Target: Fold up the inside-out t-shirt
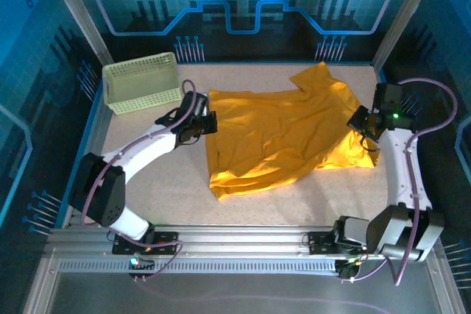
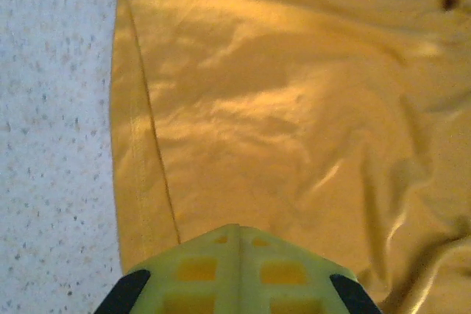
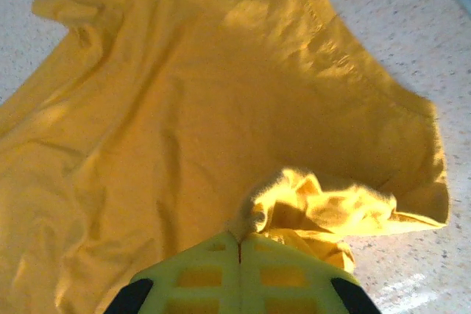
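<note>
t-shirt fold behind right gripper

— Where is room lying free on the table?
— A broad bare strip is running along the near edge, in front of the inside-out t-shirt; a narrower one is stretching behind it, toward the back wall.
— And what is standing in the way?
— The shirt is spreading across the middle and right; the basket is sitting in the far left corner; the left arm is arching over the left side, with the left pincer hanging at the shirt's left edge; the right pincer is crowding the shirt's right edge.
</note>
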`<state>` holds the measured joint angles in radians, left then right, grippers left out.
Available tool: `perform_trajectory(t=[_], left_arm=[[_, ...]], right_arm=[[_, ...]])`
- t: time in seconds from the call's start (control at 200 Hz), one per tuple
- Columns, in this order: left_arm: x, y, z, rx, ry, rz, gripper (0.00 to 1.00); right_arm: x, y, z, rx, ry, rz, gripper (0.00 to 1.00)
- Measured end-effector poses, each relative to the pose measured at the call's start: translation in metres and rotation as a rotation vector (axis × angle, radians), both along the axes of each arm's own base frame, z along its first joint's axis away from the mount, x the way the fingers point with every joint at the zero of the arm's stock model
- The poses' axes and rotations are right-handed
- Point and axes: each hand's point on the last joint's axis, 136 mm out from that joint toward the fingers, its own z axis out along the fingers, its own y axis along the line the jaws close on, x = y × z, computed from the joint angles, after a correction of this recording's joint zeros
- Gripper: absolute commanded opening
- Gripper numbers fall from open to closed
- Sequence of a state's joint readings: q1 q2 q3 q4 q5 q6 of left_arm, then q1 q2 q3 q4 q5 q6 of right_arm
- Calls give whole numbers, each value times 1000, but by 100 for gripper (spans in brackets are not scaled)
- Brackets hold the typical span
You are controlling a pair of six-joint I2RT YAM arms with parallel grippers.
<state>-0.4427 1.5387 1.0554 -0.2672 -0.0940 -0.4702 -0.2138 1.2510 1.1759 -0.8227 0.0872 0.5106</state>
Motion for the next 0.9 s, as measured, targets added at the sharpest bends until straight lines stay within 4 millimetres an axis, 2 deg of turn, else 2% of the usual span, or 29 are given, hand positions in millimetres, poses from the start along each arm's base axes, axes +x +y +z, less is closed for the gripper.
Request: perform_trajectory(t=[0.075,0.125,0.215,0.335,0.44,0.58,0.9], left_arm=[[-23,-7,-9,52,57,-11,28],[-42,-16,-12,74,75,-32,29],[-91,-27,-21,102,119,-85,31],[-149,-14,-48,125,200,-97,33],[-180,1,-76,124,264,-79,35],[-195,10,-100,108,312,-40,36],[-183,-12,-104,-6,300,-14,39]], right_arm=[[1,4,-7,8,8,14,0],[1,5,-8,8,3,21,0],[2,7,-10,10,-2,32,0],[0,9,-12,14,-11,40,0],[-1,12,-12,22,-19,49,0],[1,16,-10,26,-30,62,0],[-2,18,-9,29,-38,68,0]])
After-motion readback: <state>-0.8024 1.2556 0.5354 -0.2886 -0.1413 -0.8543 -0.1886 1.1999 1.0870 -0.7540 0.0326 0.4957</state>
